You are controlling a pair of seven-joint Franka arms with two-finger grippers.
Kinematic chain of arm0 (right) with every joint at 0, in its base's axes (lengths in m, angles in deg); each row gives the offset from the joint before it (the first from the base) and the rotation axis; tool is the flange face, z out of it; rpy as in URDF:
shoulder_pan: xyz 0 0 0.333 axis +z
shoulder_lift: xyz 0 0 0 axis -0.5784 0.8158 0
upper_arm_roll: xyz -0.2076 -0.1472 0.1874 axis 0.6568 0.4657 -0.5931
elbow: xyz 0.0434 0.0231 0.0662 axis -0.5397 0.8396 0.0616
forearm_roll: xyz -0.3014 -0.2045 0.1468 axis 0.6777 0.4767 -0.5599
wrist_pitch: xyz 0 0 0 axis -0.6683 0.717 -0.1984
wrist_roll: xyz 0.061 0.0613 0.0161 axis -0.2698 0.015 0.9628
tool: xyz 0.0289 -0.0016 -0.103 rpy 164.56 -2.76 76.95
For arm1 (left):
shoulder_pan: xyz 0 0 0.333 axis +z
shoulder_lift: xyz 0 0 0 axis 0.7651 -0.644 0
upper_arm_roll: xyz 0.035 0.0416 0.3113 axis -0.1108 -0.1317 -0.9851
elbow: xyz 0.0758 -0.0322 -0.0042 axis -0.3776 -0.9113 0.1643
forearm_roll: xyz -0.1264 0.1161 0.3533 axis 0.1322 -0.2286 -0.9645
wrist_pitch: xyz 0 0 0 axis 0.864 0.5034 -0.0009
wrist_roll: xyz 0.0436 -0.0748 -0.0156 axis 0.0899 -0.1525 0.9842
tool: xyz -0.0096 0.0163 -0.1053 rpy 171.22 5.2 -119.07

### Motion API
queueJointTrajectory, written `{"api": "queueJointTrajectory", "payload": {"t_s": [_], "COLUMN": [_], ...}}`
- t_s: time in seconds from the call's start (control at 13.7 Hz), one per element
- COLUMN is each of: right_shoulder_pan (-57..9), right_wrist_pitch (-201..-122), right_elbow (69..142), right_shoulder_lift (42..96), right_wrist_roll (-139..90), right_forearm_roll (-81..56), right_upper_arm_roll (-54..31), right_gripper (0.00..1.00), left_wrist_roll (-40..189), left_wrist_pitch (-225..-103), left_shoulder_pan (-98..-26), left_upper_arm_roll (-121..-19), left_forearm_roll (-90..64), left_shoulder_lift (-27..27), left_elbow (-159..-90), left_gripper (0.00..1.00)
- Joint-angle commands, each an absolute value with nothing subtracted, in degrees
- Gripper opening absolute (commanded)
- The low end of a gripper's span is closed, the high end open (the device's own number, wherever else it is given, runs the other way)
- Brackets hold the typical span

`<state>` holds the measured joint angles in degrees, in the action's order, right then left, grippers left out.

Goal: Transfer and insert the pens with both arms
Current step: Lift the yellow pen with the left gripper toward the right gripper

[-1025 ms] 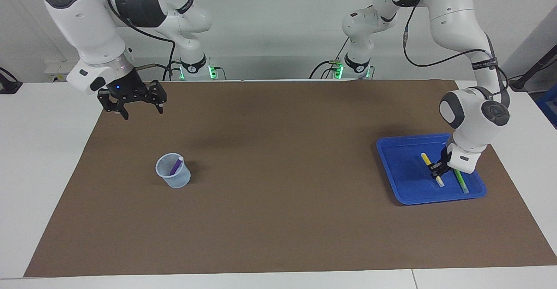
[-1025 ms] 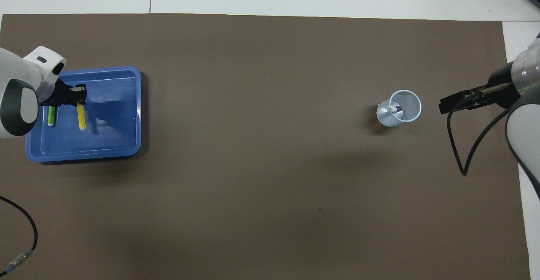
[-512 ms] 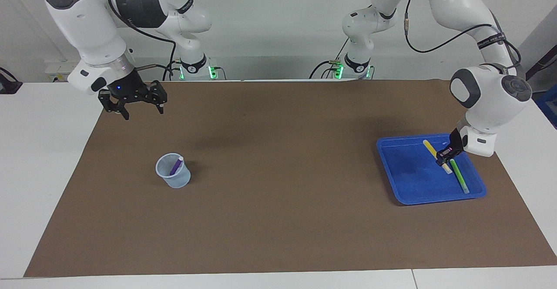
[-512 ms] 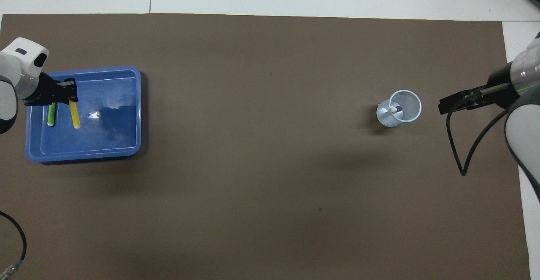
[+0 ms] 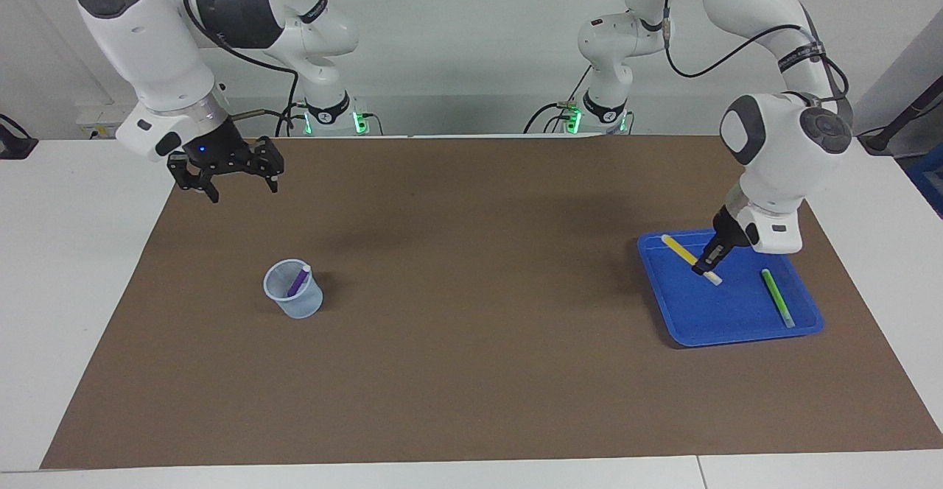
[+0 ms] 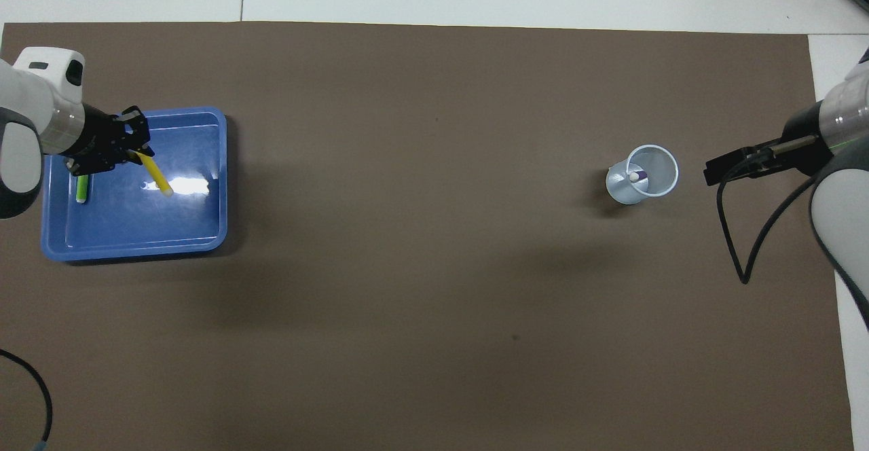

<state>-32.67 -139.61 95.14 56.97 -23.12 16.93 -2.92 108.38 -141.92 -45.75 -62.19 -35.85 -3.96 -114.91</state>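
Note:
My left gripper is shut on the yellow pen near its pale cap end and holds it tilted in the air over the blue tray. The green pen lies flat in the tray. The purple pen stands leaning in the pale translucent cup. My right gripper is open and empty, raised over the mat's edge at the right arm's end, where the arm waits.
A brown mat covers the white table. The tray sits at the left arm's end, the cup toward the right arm's end. A black cable hangs off the right arm.
My left gripper has lifted the yellow pen off the tray floor and carried it up and toward the table's middle, tilting it. The green pen stays in the tray. The right arm barely moved.

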Motion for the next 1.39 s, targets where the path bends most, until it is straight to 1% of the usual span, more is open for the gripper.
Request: {"api": "queueJointTrajectory", "payload": {"t_s": [0.0, 0.15, 0.29, 0.44, 0.66, 1.02, 1.1, 1.32], "right_shoulder_pan": [-33.5, -34.3, -34.4, -35.2, -34.9, -34.5, -34.5, -30.9], "right_wrist_pitch": [-140.4, -140.9, -140.8, -140.9, -142.0, -149.1, -150.7, -155.7], "right_elbow": [98.0, 99.4, 99.5, 100.8, 103.0, 105.7, 105.7, 107.4], "right_shoulder_lift": [54.9, 54.2, 54.2, 53.5, 52.7, 52.5, 52.6, 52.6], "right_wrist_roll": [-24.2, -24.2, -24.5, -27.0, -30.8, -36.3, -37.5, -38.0], "right_forearm_roll": [13.7, 11.5, 9.7, 4.7, -2.2, -20.4, -23.6, -27.0], "right_upper_arm_roll": [-3.2, -3.2, -3.2, -3.2, -3.2, -3.2, -3.3, -3.5], "right_gripper": [1.00, 1.00, 1.00, 1.00, 1.00, 1.00, 1.00, 1.00], "left_wrist_roll": [120.4, 131.3, 142.2, 151.2, 162.8, 178.3, 181.2, 188.9], "left_wrist_pitch": [-140.7, -140.9, -141.3, -143.4, -147.1, -151.8, -154.7, -161.4], "left_shoulder_pan": [-50.9, -55.4, -60.0, -63.9, -68.9, -77.4, -78.8, -83.2], "left_upper_arm_roll": [-63.0, -63.0, -62.9, -62.8, -62.6, -62.6, -62.6, -62.7], "left_forearm_roll": [-33.2, -33.2, -33.2, -32.9, -29.7, -27.6, -27.6, -27.7], "left_shoulder_lift": [-1.8, -1.0, -1.1, -1.4, -2.0, -2.0, -2.1, -2.5], "left_elbow": [-115.3, -115.1, -113.4, -112.9, -111.2, -110.9, -110.8, -110.8], "left_gripper": [0.00, 0.00, 0.00, 0.00, 0.00, 0.00, 0.00, 0.00]}}
